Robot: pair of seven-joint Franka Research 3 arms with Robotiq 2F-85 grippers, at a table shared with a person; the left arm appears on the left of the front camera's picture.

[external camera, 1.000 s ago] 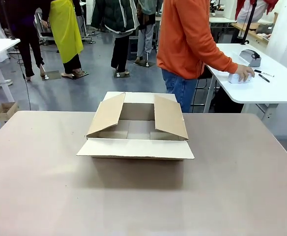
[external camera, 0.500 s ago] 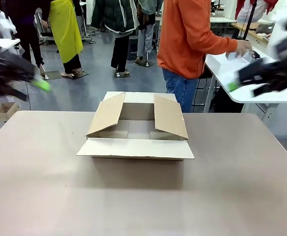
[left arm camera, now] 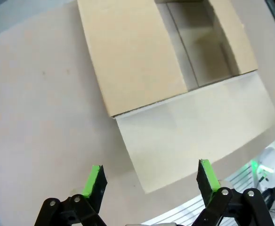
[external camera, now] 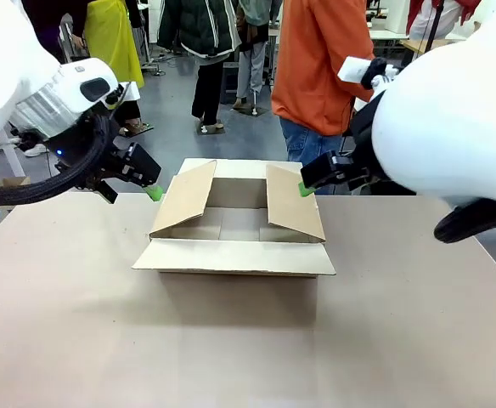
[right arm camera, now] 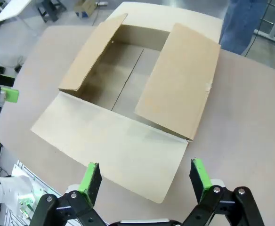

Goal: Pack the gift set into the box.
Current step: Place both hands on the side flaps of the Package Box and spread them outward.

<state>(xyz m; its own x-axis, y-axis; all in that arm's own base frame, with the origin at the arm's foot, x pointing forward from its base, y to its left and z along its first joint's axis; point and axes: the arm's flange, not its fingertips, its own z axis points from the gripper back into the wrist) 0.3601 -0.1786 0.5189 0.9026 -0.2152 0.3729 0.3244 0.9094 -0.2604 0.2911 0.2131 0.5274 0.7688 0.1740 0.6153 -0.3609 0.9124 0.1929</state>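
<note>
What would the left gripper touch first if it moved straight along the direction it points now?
Probably the spread-out flap of the box: in the left wrist view it lies directly ahead of the open left gripper. Depth is unclear.

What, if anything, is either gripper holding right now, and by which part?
Nothing is held. The left gripper and the right gripper are both open, with nothing between their fingers, near the box.
</note>
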